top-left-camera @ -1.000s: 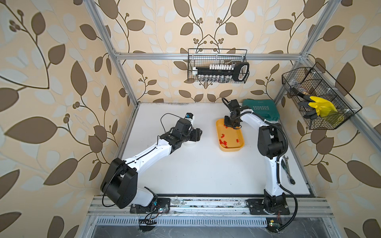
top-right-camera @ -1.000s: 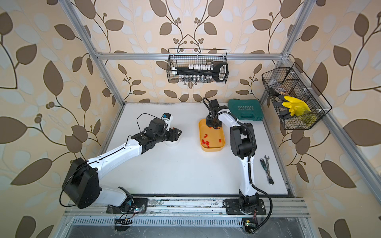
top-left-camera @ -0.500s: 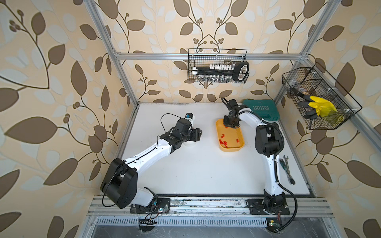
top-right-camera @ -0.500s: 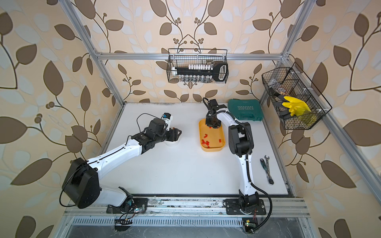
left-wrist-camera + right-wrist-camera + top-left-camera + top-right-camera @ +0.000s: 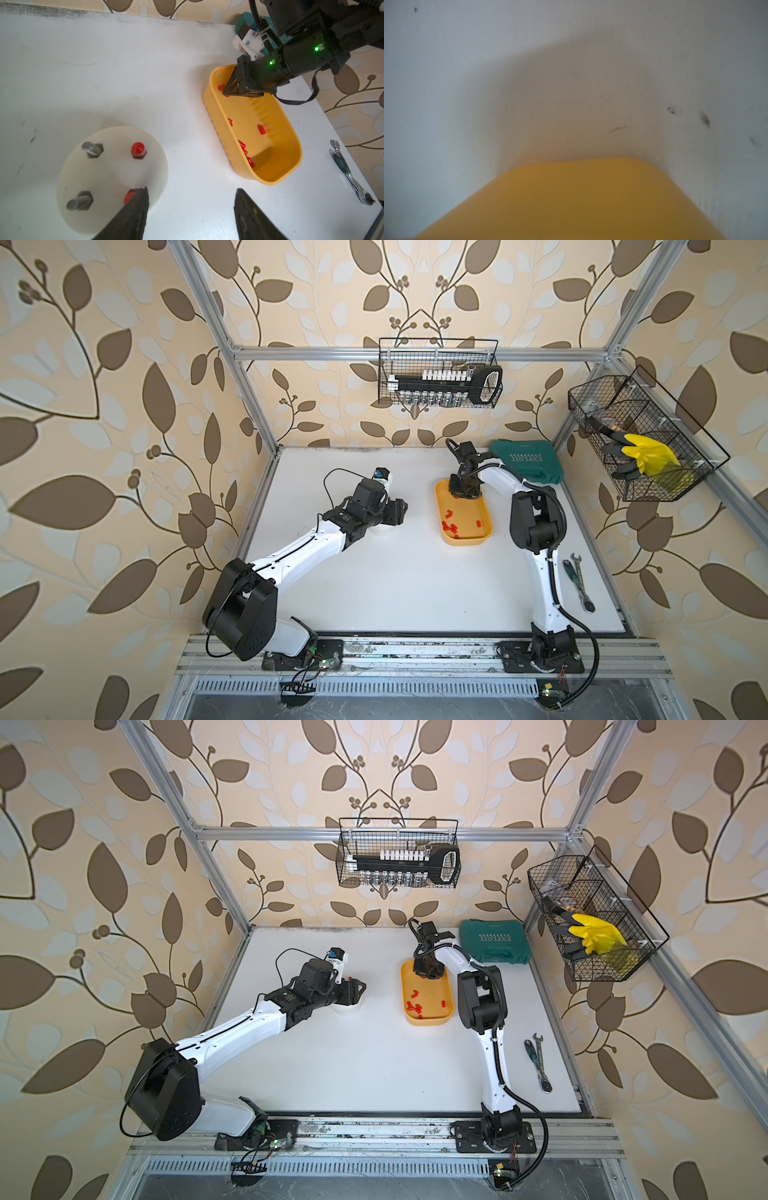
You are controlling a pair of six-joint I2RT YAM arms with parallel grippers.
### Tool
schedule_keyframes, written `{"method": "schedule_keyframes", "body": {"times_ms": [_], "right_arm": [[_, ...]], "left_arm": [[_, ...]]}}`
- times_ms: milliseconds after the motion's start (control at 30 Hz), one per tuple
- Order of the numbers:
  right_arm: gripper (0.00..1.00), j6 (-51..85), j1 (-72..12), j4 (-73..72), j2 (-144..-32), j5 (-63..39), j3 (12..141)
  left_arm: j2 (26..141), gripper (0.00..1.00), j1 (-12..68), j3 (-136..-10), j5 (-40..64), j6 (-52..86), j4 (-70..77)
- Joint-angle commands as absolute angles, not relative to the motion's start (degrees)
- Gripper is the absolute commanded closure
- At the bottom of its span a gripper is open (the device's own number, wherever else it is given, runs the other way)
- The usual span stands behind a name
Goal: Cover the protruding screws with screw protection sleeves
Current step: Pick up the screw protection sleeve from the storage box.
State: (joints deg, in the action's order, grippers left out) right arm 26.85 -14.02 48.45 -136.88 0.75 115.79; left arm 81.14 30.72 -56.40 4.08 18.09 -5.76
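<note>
The right gripper [image 5: 227, 92] dips into the far end of the yellow-orange tray [image 5: 270, 166], its tips down among red screw protection sleeves [image 5: 261, 129]. It is seen side-on, its jaws slightly open, so no grip on a sleeve can be told. More sleeves lie loose along the tray floor, right of centre in both top views. Left of centre, the left gripper [image 5: 192, 190] hangs wide open and empty over the edge of the white dome [image 5: 110, 166]. On the dome, two of the four protruding screws [image 5: 91, 148] stand bare and grey, and two already wear sleeves. The sleeves look tiny, light and smooth, and are likely to roll or squirt out of a hard pinch. The best hold is probably a gentle one across the middle of the barrel, leaving the open end free to slide down over a screw. A green tool case [image 5: 525, 462] sits in the upper right of the white table [image 5: 407, 585], and a ratchet wrench [image 5: 579, 580] lies at its right edge.
</note>
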Motion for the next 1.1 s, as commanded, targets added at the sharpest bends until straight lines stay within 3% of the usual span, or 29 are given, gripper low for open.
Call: {"method": "schedule_keyframes", "body": {"times_ms": [0, 300, 600, 1067], "right_arm": [[0.79, 27.1, -14.0, 50.3, -140.0, 1.9, 117.7], [0.76, 26.8, -14.1, 50.2, -140.7, 2.5, 118.4], [0.88, 26.0, -14.1, 48.2, -138.1, 2.5, 115.5], [0.9, 24.7, -14.5, 44.5, -130.3, 1.6, 109.5]], "left_arm": [[79.5, 0.33, 31.0, -55.8, 3.5, 17.6, -4.4], [79.0, 0.33, 31.0, -55.6, 3.6, 17.7, -4.5], [79.3, 0.33, 31.2, -55.9, 3.8, 17.7, -4.8], [78.1, 0.32, 31.3, -56.0, 2.7, 17.8, -5.5]]}}
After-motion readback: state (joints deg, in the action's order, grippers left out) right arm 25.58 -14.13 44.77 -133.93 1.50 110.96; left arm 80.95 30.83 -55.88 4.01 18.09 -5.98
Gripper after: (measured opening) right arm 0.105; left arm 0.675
